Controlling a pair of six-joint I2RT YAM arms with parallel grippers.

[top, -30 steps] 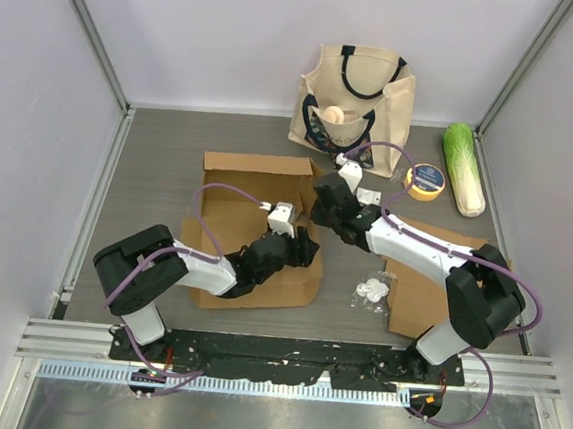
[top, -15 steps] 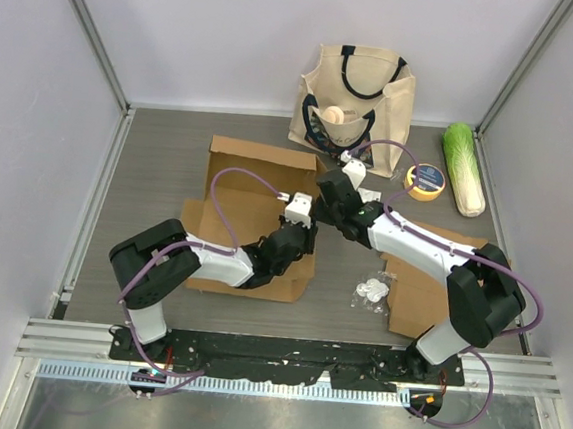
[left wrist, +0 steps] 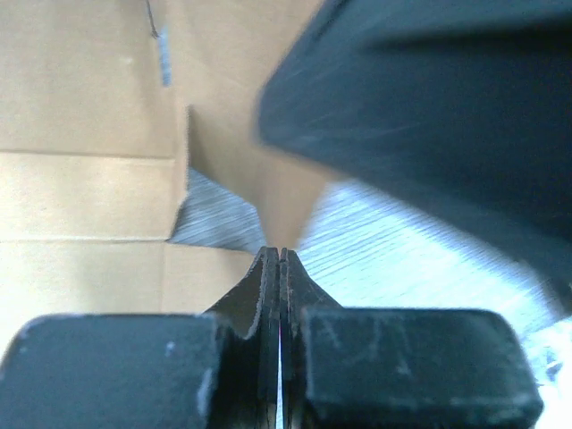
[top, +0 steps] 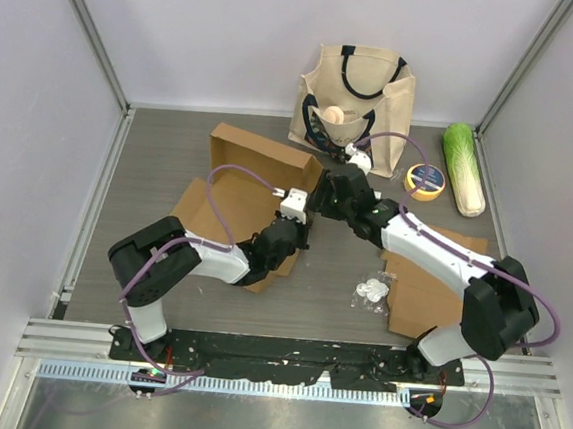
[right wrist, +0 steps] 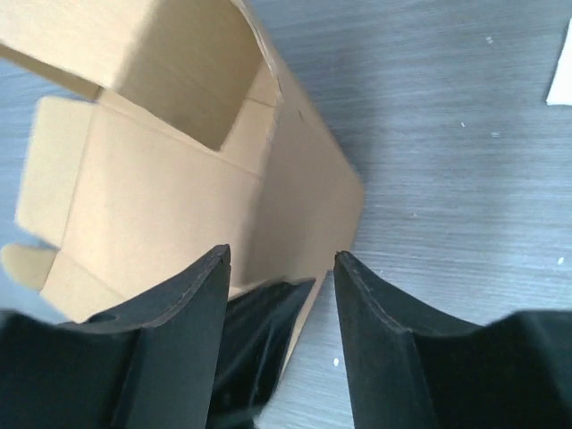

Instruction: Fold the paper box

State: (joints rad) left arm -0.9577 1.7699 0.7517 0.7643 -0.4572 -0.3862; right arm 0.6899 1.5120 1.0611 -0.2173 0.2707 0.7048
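Left hand (left wrist: 273, 255) on box (top: 229, 205) (grey table (top: 160, 163))

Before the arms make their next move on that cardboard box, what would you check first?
1. Left gripper shut: ok.
2. Cardboard box flap truly pinched in it: cannot tell; the flap's tip only just reaches it.
3. Right gripper open over the box wall: ok.
4. Box fully folded: not ok; its base panels lie flat.
5. Tape roll and cabbage apart from the box: ok.
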